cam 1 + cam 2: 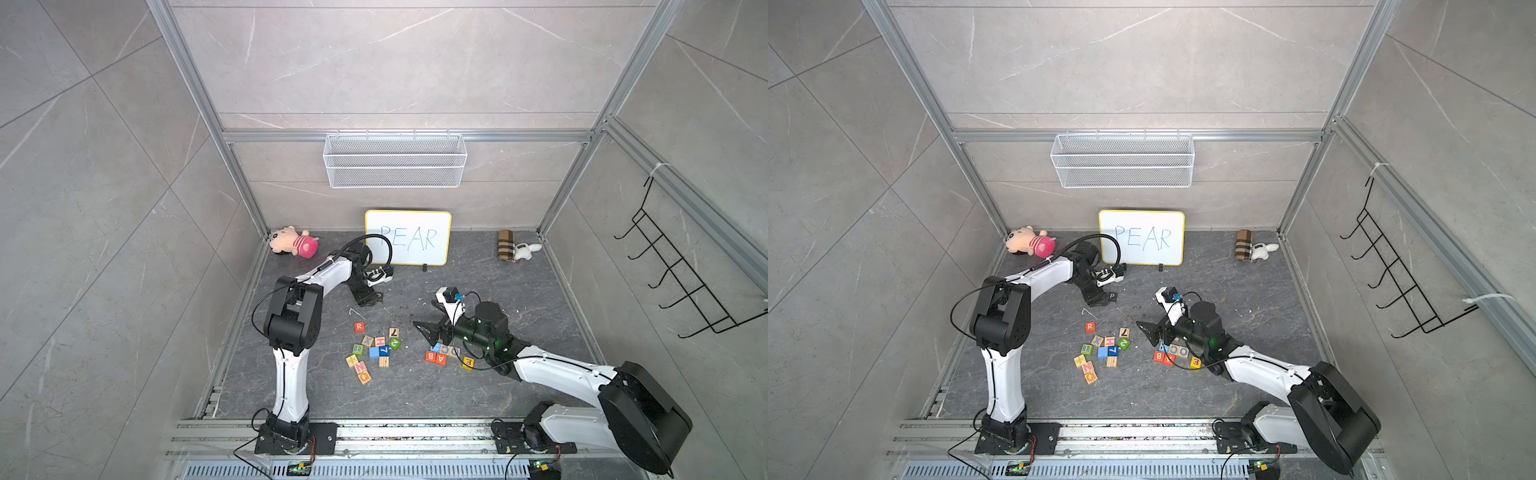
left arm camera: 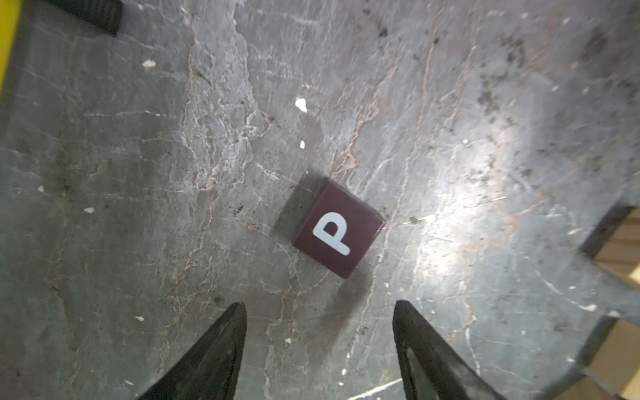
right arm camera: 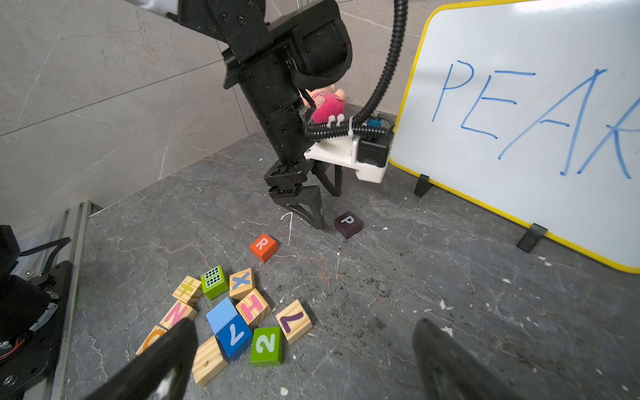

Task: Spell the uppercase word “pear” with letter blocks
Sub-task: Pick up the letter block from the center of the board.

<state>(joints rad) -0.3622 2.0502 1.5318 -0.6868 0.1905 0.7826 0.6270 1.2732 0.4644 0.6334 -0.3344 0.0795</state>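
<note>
P block (image 1: 1112, 296), dark with a white letter, rests flat on the worktop (image 1: 1246, 291) just beside the tips of the left gripper (image 1: 1100, 300) in a top view, well apart from every other cube. I judge it stands there, before the whiteboard (image 1: 1142, 237) reading PEAR, as the first letter of the row. In both top views the R block (image 1: 359, 327) sits alone between those fingers and the mixed pile (image 1: 374, 353). The orange-red A and B blocks (image 1: 435, 358) and the yellow E block (image 1: 468, 363) lie behind the fingers of the right gripper (image 1: 426, 329), partly under its wrist, so three letters seem not yet brought. The left wrist view shows the left fingers (image 2: 221, 346) parted with nothing between them. The P block (image 2: 337, 230) lies free just beyond their tips, letter up, touching neither, so the spread leaves the cube undisturbed. The right wrist view shows the right fingers (image 3: 166, 360) spread wide and empty to the right of the mixed pile, probably poised for a pick, with the R block (image 3: 263, 246) beyond their tips, toward the P block.
</note>
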